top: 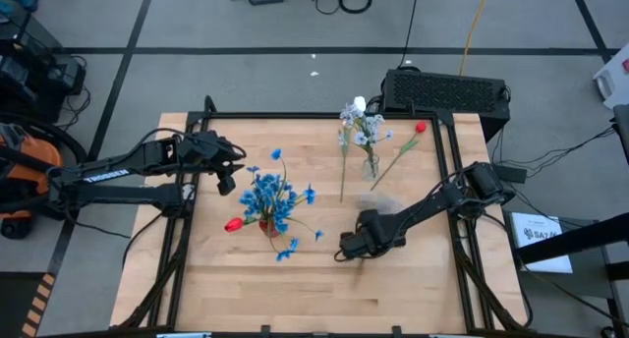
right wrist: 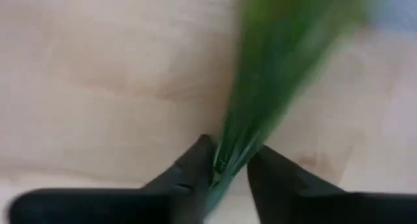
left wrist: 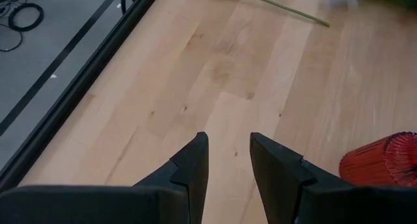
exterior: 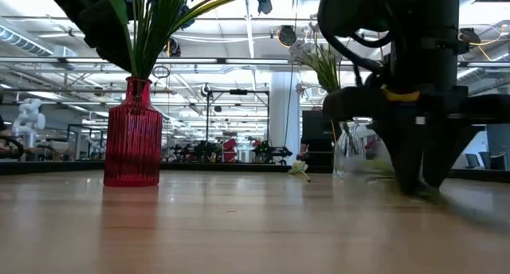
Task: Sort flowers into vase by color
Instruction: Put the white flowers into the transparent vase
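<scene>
Two vases: a red vase (top: 267, 226) with blue flowers (top: 267, 196), a clear vase (top: 371, 167) with pale sprays (top: 360, 123). Right gripper (right wrist: 229, 160) pinches one green stem (right wrist: 273, 61); left gripper (left wrist: 228, 160) is slightly open, empty.

A light wooden table (top: 236, 279) stands on grey floor; a black perforated box (top: 444, 88) sits at its far edge.

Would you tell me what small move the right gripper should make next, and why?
Probably lift up: the right gripper sits low at the table with its fingers closed around a stem, so raising it frees the stem for carrying. The left gripper hovers open by the red vase.
</scene>
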`<act>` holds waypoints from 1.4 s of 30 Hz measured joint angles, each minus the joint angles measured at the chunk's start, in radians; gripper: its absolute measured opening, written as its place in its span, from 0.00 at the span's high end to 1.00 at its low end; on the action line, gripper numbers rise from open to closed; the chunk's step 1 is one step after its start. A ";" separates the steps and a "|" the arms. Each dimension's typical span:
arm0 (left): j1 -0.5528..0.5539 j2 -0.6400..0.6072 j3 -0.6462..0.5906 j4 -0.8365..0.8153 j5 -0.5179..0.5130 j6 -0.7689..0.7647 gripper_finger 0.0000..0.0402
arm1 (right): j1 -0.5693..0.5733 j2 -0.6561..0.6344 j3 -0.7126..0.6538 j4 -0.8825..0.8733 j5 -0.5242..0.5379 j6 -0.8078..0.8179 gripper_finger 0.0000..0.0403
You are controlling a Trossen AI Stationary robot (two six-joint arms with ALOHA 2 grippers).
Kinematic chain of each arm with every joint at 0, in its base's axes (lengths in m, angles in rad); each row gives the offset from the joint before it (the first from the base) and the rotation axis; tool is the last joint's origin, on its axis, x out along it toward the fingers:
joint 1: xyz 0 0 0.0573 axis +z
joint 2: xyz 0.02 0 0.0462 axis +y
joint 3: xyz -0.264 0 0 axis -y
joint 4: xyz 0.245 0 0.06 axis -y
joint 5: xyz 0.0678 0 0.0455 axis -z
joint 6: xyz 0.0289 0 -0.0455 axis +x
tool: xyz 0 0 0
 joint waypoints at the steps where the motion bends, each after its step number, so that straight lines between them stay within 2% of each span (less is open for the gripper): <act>1: 0.000 0.000 0.000 -0.001 0.000 0.000 0.70 | 0.002 0.001 0.000 0.004 0.002 -0.077 0.82; 3: 0.000 0.000 0.000 -0.002 0.000 0.000 0.70 | 0.005 0.001 -0.001 0.009 0.003 -0.163 0.91; 5: 0.000 0.000 0.000 -0.002 0.000 0.000 0.70 | 0.008 0.001 -0.001 0.008 0.006 -0.173 0.97; 9: 0.000 0.000 0.000 0.000 0.000 0.000 0.70 | 0.011 -0.014 -0.002 -0.020 0.022 -0.133 0.98; 12: 0.000 0.000 0.000 0.002 -0.001 0.000 0.70 | 0.027 -0.081 -0.015 -0.068 0.130 -0.132 0.99; 15: 0.000 0.000 0.000 0.017 -0.024 0.000 0.70 | 0.044 -0.220 -0.002 -0.132 0.302 -0.133 0.99; 18: 0.000 0.000 0.000 0.055 -0.058 -0.002 0.70 | 0.057 -0.356 -0.009 -0.342 0.430 -0.124 0.99; 22: 0.000 0.017 0.000 0.139 -0.066 -0.002 0.70 | 0.053 -0.579 -0.006 -0.534 0.584 -0.152 1.00; 28: 0.000 0.082 0.000 0.229 -0.099 -0.078 0.70 | 0.049 -0.941 -0.120 -0.535 0.863 -0.303 1.00; 31: 0.000 0.119 0.000 0.264 -0.108 -0.086 0.70 | 0.048 -1.102 -0.230 -0.377 1.033 -0.465 1.00; 34: 0.000 0.155 0.000 0.296 -0.108 -0.088 0.70 | 0.048 -1.216 -0.361 -0.070 1.165 -0.745 1.00; 36: 0.000 0.175 0.000 0.312 -0.109 -0.120 0.70 | 0.047 -1.263 -0.454 0.168 1.215 -0.980 1.00; 39: 0.000 0.200 0.000 0.322 -0.109 -0.206 0.70 | 0.023 -1.311 -0.589 0.489 1.229 -1.264 1.00; 42: 0.000 0.213 0.000 0.324 -0.109 -0.246 0.70 | -0.033 -1.358 -0.713 0.764 1.135 -1.460 1.00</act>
